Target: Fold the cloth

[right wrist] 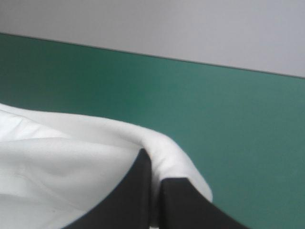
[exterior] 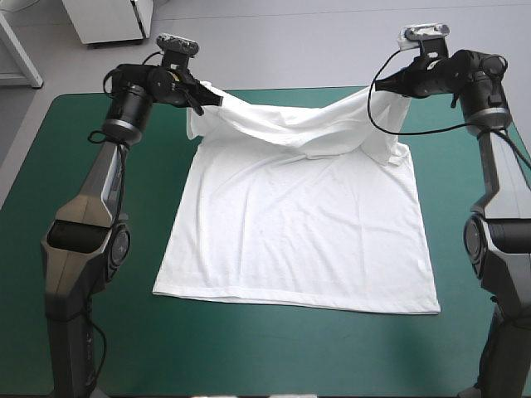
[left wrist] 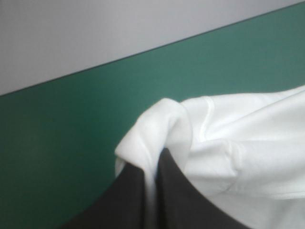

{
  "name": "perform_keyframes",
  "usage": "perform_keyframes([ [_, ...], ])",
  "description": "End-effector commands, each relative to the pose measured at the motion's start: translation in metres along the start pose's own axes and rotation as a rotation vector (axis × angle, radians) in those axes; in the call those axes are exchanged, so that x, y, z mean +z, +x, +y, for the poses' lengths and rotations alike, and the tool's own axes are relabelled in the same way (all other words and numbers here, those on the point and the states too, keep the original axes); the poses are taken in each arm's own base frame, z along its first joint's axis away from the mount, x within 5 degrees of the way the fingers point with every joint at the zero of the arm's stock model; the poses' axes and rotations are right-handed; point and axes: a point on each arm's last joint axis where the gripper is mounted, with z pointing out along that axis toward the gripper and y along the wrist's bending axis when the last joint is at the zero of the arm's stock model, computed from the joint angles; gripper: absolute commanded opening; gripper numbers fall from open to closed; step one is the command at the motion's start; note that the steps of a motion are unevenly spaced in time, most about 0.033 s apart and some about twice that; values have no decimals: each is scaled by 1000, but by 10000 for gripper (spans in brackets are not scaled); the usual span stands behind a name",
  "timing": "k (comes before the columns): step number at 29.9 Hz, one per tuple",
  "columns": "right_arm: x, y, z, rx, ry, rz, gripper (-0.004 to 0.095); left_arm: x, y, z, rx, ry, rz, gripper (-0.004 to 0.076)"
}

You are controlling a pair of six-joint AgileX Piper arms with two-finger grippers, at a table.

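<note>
Left jaws and right jaws grip the T-shirt's raised far corners. I see the rest flat on the counter.

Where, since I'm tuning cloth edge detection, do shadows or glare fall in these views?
High view: even light, no glare on the teal-green table cover; the white short-sleeved T-shirt shows grey shading in its lifted far folds. Left wrist view: a shadowed crease beside the black-fingered left gripper. Right wrist view: soft grey shading across the T-shirt beside the right gripper.
</note>
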Motion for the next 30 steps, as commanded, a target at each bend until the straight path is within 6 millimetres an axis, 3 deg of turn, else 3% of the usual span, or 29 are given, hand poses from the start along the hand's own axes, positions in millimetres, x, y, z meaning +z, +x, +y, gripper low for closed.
perform_keyframes([
  [1,-5,-10,-3,10,-16,-76,-19,-14,-18,0,11,-26,-129,-9],
  [6,30,10,-4,52,-83,9,-18,7,-13,1,12,-40,-148,-9],
  [11,40,21,-2,91,-156,69,62,14,-7,0,24,-31,-100,13],
  [15,36,23,-11,127,-182,92,246,14,-5,0,16,-18,-80,204],
  [16,34,25,-17,154,-192,106,342,14,-5,0,16,-18,-82,296],
  [18,32,28,-25,181,-190,128,434,15,-4,0,16,-16,-72,415],
  [20,27,31,-38,215,-194,138,533,15,-2,0,-3,-13,-45,507],
  [23,13,31,-64,276,-193,107,557,7,0,5,-12,-17,-7,520],
  [27,-27,23,-88,322,-203,41,550,-29,-5,15,-57,-2,17,520],
  [30,-62,11,-89,307,-216,-17,534,-59,-4,16,-87,44,87,511],
])
